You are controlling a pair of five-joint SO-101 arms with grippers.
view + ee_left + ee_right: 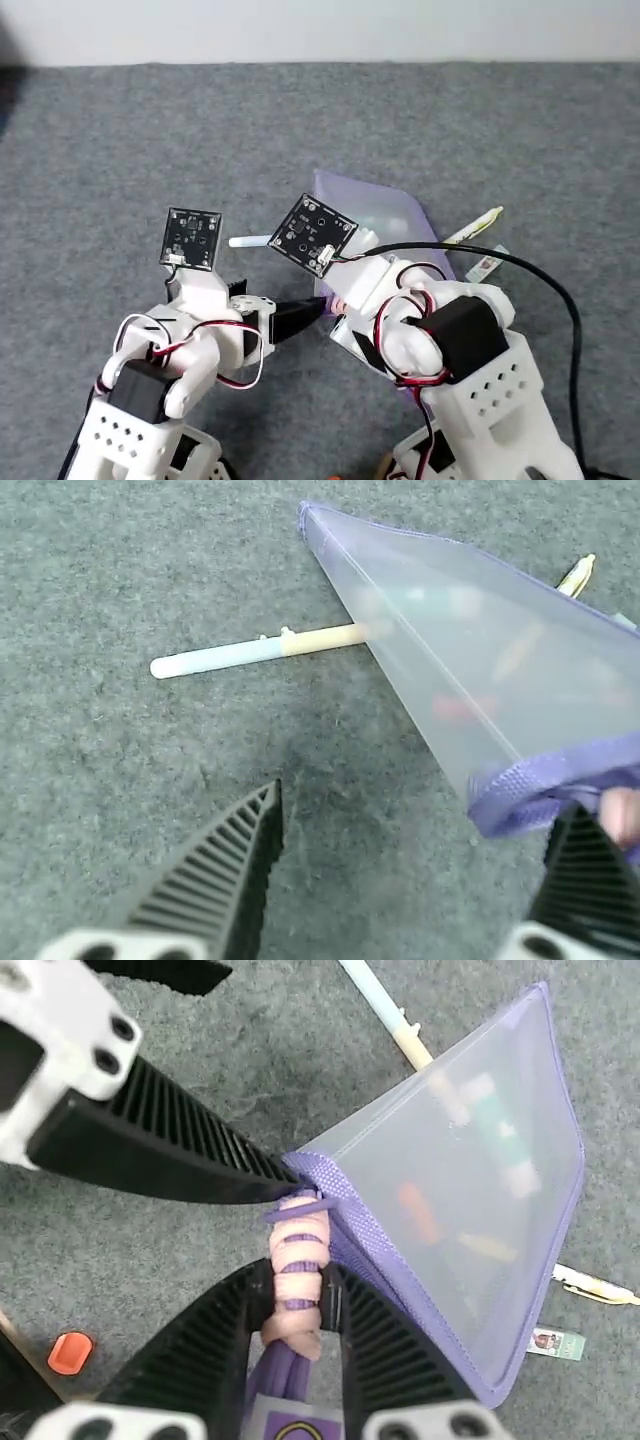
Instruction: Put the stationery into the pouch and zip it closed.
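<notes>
A translucent purple pouch point(385, 215) is held up over the grey table, with blurred coloured stationery showing through its side point(470, 1160). My right gripper point(300, 1285) is shut on the pink, purple-striped zipper pull point(297, 1260) at the pouch's near corner. My left gripper point(425, 805) stands open at that same corner point(540, 790), and one of its fingers point(160, 1145) touches the purple edge. A pale blue and cream pen point(255, 652) lies on the table, its far end against the pouch. A second cream pen point(476, 226) lies beyond the pouch's other side.
A small printed tag point(556, 1343) lies by the pouch near the second pen point(595, 1286). A small orange object point(70, 1352) sits on the table close to the right arm's base. Open grey table stretches to the left and far side.
</notes>
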